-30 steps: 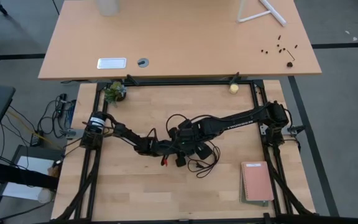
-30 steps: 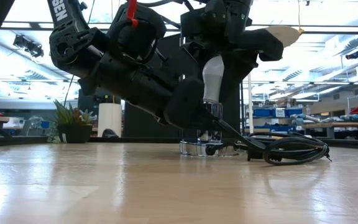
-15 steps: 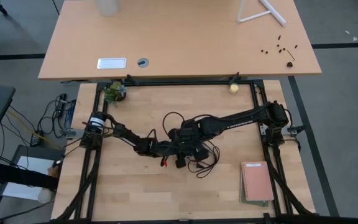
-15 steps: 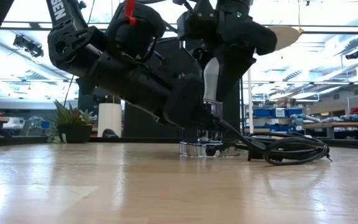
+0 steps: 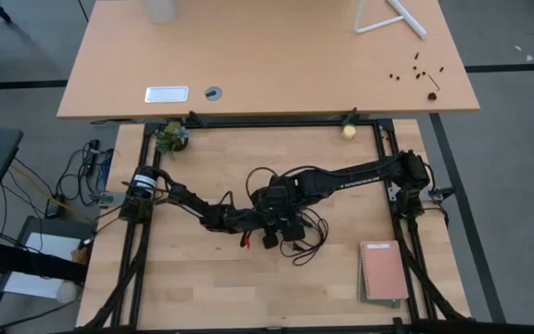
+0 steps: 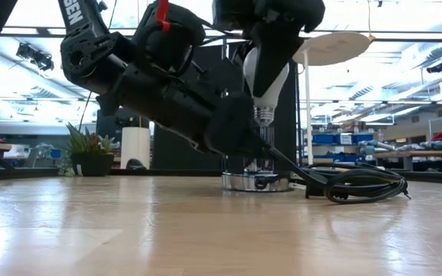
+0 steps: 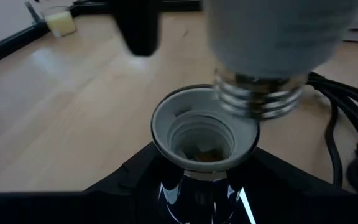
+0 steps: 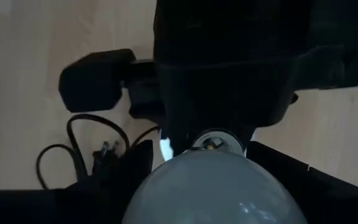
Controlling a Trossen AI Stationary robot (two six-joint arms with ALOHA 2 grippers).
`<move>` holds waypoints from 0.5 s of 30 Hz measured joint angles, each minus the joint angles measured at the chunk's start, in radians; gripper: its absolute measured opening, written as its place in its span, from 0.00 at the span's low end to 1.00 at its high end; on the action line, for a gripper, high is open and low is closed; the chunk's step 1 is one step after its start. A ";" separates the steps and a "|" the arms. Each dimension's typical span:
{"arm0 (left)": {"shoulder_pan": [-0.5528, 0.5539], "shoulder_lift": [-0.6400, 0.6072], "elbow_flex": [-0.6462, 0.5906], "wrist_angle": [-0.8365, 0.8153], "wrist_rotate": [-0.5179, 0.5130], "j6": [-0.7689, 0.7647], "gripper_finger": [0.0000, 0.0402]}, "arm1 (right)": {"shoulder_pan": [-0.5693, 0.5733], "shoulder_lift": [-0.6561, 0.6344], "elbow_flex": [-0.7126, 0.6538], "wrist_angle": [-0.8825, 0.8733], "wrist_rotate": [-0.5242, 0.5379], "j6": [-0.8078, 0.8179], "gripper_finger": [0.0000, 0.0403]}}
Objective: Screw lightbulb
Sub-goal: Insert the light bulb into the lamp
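Observation:
The lightbulb (image 6: pixel 265 80), white with a grey screw base (image 7: pixel 261 99), hangs in my right gripper (image 6: pixel 271 42) just above the socket. The socket (image 7: pixel 202 134) has a white-rimmed opening and stands on its round silver disc (image 6: pixel 255 182) on the wooden table. My left gripper (image 6: pixel 235 132) is shut on the socket from the table's left. In the high view both grippers meet at the table's middle, my left gripper (image 5: pixel 267 225) and my right gripper (image 5: pixel 284 204). In the right wrist view the bulb's head (image 8: pixel 213 186) hides most of the socket. My left gripper holds the socket's body below its white rim (image 7: pixel 197 186), one dark finger on either side. It comes slanting down from the table's left. The socket stands upright with its disc on the table. My right gripper pinches the bulb's frosted head (image 6: pixel 267 73) between its two fingers, which point down from above. The bulb hangs base down, slightly tilted. Its screw base (image 6: pixel 263 115) is clear of the socket's rim and a little to one side of the opening.
The socket's black cord (image 6: pixel 359 184) lies coiled on the table to the right of the socket. A pink notebook (image 5: pixel 383 271) lies at the near right. A small plant (image 5: pixel 170 137) and a pale-yellow candle in a glass sit at the far edge.
My right gripper has gone up with the bulb. The bulb's screw base, which stood down at the socket's mouth, now hangs clear above it, and the bulb has tipped a little. My left gripper and the socket have kept still.

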 joint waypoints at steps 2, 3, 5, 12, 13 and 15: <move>0.000 0.000 0.005 0.000 -0.013 0.000 0.49 | -0.005 0.000 0.005 0.001 -0.004 0.005 0.65; 0.000 -0.004 0.007 -0.004 -0.014 0.000 0.49 | -0.005 0.000 0.006 0.004 -0.004 0.005 0.66; 0.000 -0.007 0.011 -0.008 -0.015 0.010 0.49 | -0.006 0.000 0.007 0.008 0.000 -0.001 0.66; -0.008 -0.009 0.016 0.007 0.026 0.054 0.49 | -0.006 0.000 0.007 0.007 0.030 -0.074 0.66; -0.009 -0.009 0.016 0.007 0.028 0.054 0.49 | -0.006 0.000 0.007 0.006 0.027 -0.102 0.66; -0.008 -0.009 0.015 0.008 0.048 0.067 0.49 | -0.003 0.000 0.007 0.009 0.032 -0.170 0.66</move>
